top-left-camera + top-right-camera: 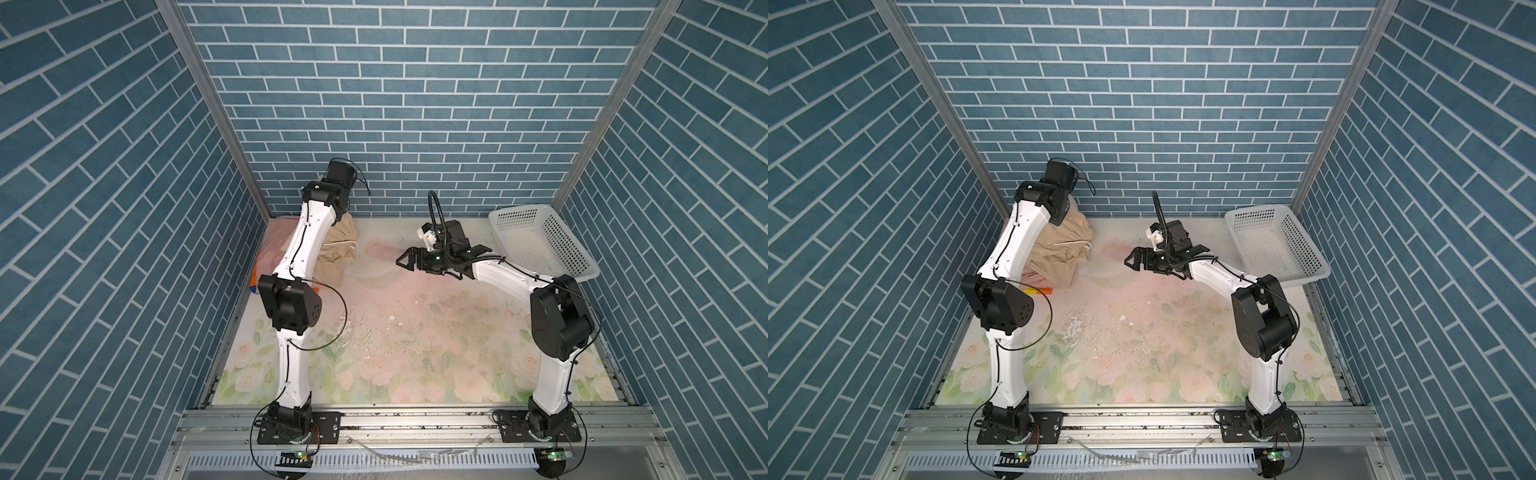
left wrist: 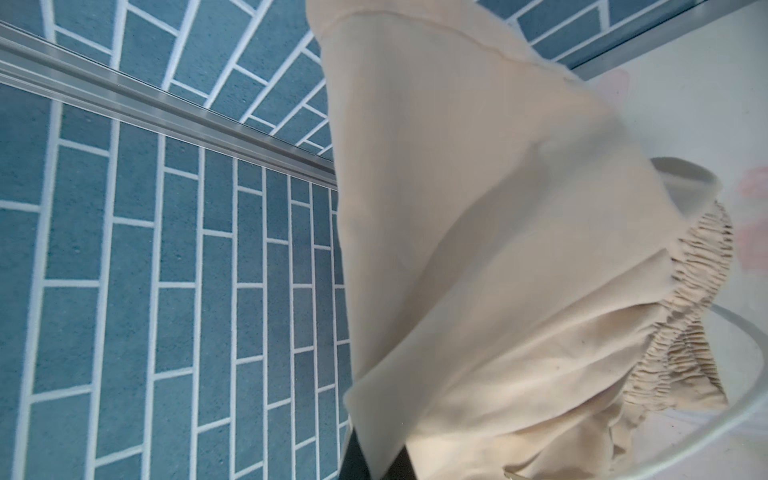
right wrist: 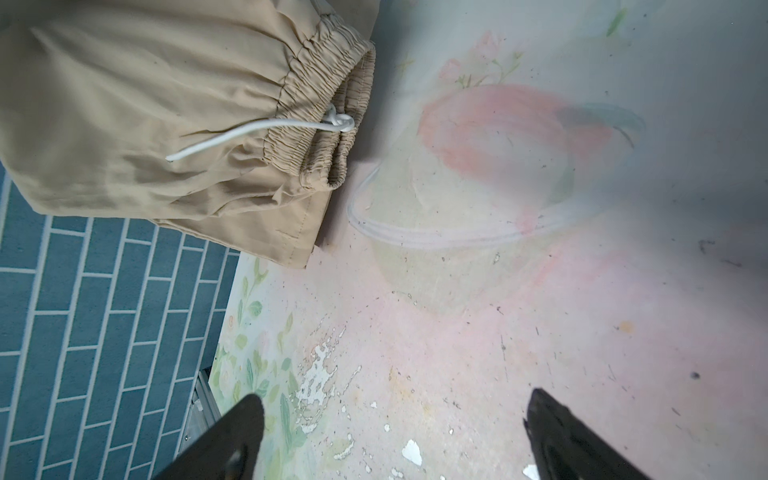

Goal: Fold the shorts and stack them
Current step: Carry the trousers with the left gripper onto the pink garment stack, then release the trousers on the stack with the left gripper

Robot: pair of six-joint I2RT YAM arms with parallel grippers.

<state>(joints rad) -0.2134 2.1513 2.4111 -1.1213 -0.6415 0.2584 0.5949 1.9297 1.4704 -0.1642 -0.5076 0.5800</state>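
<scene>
Beige shorts (image 2: 498,270) hang pinched in the closed left gripper (image 2: 380,463) beside the pink shorts (image 1: 272,245) and striped shorts (image 1: 252,285) at the table's (image 1: 415,332) ten o'clock, while the right gripper (image 1: 405,259) hovers wide open and empty toward twelve o'clock.

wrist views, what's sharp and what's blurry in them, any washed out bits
Left wrist view: the beige shorts fill much of the frame, close and soft, while the brick wall behind is sharper. Right wrist view: the drawstring is crisp, the fingers of the right gripper are dark blurs, and parts of the table look hazy and washed out.
</scene>
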